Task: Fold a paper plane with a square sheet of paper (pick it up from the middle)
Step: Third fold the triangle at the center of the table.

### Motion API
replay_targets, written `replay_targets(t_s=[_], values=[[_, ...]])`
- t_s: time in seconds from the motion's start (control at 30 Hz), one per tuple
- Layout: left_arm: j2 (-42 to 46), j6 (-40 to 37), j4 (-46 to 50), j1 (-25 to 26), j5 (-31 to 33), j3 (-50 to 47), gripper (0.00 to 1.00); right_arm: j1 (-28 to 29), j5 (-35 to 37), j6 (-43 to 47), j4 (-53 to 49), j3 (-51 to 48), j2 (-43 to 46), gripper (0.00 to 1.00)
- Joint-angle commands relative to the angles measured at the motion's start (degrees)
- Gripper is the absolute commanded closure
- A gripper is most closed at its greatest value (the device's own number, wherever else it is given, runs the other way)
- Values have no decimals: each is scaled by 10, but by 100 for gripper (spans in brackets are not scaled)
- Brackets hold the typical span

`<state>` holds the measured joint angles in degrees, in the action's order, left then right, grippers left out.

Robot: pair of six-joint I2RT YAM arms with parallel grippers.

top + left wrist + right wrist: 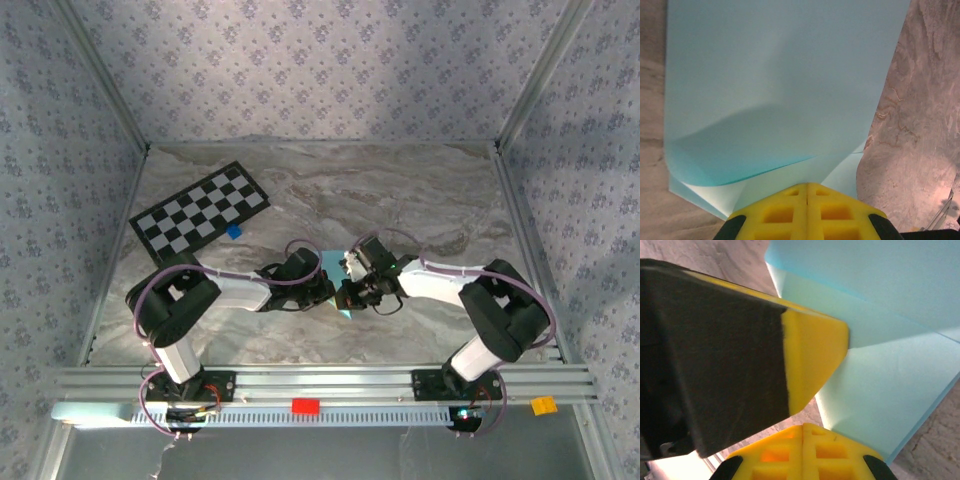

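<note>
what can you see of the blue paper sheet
The square sheet of paper is thin, plain, light sky-blue and matte. It is partly folded: an upper layer curves loosely over a paler lower layer. It rests on the marble-look table between the arms. The left gripper and right gripper, jaws shut, meet its edges; a pinch is unclear.

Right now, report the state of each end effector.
Left end effector: shut, tips at the square sheet of paper; grip cannot be told.
Right end effector: shut, beside the sheet; grip cannot be told.
</note>
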<state>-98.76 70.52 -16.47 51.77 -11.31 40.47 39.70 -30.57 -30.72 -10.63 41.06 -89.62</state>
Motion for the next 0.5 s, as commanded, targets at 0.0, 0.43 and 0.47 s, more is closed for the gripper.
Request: replay_targets(t_s=[0.0, 0.43, 0.47], values=[[-13, -8, 40, 4, 13, 4, 100, 3, 15, -12, -16, 9, -14, 99], [-13, -8, 44, 3, 17, 1, 100, -9, 4, -12, -7, -24, -1, 98], [-13, -8, 45, 4, 18, 1, 100, -10, 2, -12, -6, -27, -1, 98]])
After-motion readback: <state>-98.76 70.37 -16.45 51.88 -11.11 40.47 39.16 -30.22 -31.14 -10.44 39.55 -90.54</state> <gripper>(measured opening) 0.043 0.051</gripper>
